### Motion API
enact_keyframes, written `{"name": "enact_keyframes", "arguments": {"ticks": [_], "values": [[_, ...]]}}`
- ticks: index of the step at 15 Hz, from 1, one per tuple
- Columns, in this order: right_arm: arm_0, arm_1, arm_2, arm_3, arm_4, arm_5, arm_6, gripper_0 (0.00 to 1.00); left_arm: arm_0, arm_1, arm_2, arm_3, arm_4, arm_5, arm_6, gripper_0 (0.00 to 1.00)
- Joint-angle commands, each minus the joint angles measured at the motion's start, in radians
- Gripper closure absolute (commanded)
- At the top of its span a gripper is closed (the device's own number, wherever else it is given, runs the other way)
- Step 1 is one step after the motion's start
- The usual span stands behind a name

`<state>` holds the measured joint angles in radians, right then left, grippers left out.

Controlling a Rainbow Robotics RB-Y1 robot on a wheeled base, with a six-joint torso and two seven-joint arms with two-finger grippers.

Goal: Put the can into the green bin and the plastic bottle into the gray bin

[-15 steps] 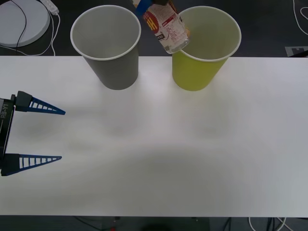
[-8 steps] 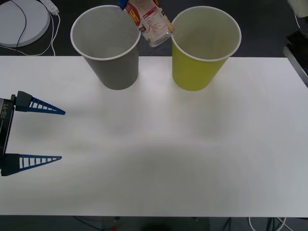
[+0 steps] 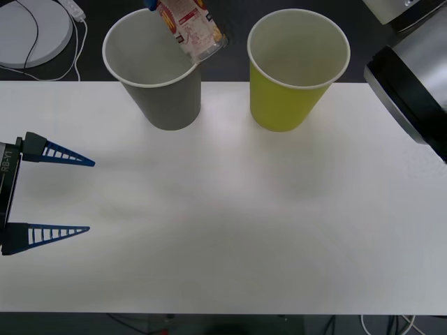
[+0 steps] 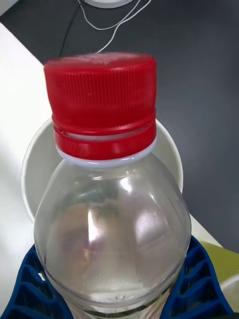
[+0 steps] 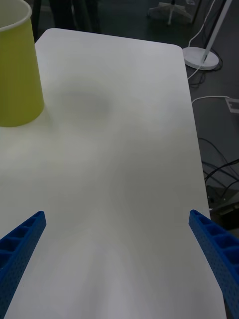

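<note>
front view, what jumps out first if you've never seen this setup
The plastic bottle stands out first, hanging tilted over the rim of the gray bin at the table's far edge, clamped in the right hand between blue ribbed fingers. Beside it, to the robot's right, stands the green bin. The left hand rests open over the white table at the near left.

Bright even light, soft table [image 3: 230, 230] shadows, perhaps slight blur.

Right hand [image 4: 117, 291] clamped around its load, left hand [image 3: 59, 194] spread wide, low
</note>
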<state>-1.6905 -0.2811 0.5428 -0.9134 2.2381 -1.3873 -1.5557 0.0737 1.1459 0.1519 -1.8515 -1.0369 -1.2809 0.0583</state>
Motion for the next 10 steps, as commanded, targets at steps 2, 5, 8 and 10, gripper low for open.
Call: {"name": "enact_keyframes", "arguments": {"ticks": [2, 5, 8, 10], "values": [[-0.037, 0.043, 0.023, 0.096, 0.011, 0.079, 0.000, 1.00, 0.000, 0.000, 0.000, 0.000, 0.000, 0.000, 0.000, 0.00], [-0.066, 0.076, 0.032, 0.176, 0.012, 0.152, 0.000, 1.00, 0.000, 0.000, 0.000, 0.000, 0.000, 0.000, 0.000, 0.00], [-0.101, 0.108, 0.040, 0.265, 0.012, 0.220, 0.000, 1.00, 0.000, 0.000, 0.000, 0.000, 0.000, 0.000, 0.000, 0.00], [-0.115, 0.123, 0.054, 0.308, 0.008, 0.255, 0.000, 1.00, 0.000, 0.000, 0.000, 0.000, 0.000, 0.000, 0.000, 0.00]]}}
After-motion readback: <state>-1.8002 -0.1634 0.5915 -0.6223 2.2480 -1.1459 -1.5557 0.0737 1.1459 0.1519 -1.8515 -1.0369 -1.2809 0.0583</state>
